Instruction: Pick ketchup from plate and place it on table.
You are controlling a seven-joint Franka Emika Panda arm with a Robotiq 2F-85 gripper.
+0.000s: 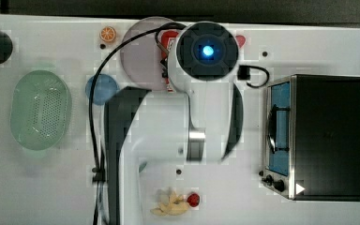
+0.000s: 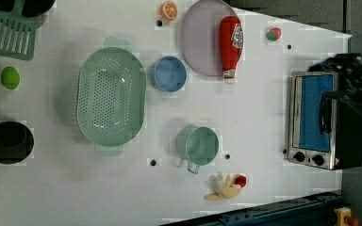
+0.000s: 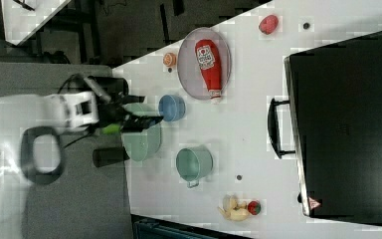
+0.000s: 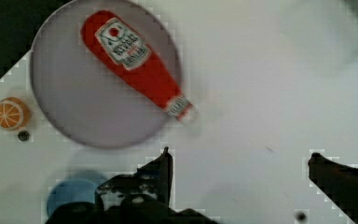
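The ketchup (image 2: 230,44) is a red bottle with a white label. It lies on its side on the mauve plate (image 2: 200,42), and its cap pokes past the rim over the white table (image 2: 264,117). In the wrist view the ketchup (image 4: 135,60) and plate (image 4: 74,102) lie beyond my gripper (image 4: 240,161). The jaws stand wide open with nothing but bare table between them. The right view shows the gripper (image 3: 150,119) up in the air, well apart from the ketchup (image 3: 209,62). In the top view my arm covers most of the ketchup (image 1: 169,36).
A toaster oven (image 2: 318,117) stands at the left view's right. A blue dish (image 2: 168,74), a green perforated basket (image 2: 111,96) and a green mug (image 2: 198,145) sit near the plate. An orange slice (image 2: 168,10), a strawberry (image 2: 273,34) and a peeled banana (image 2: 224,188) lie around.
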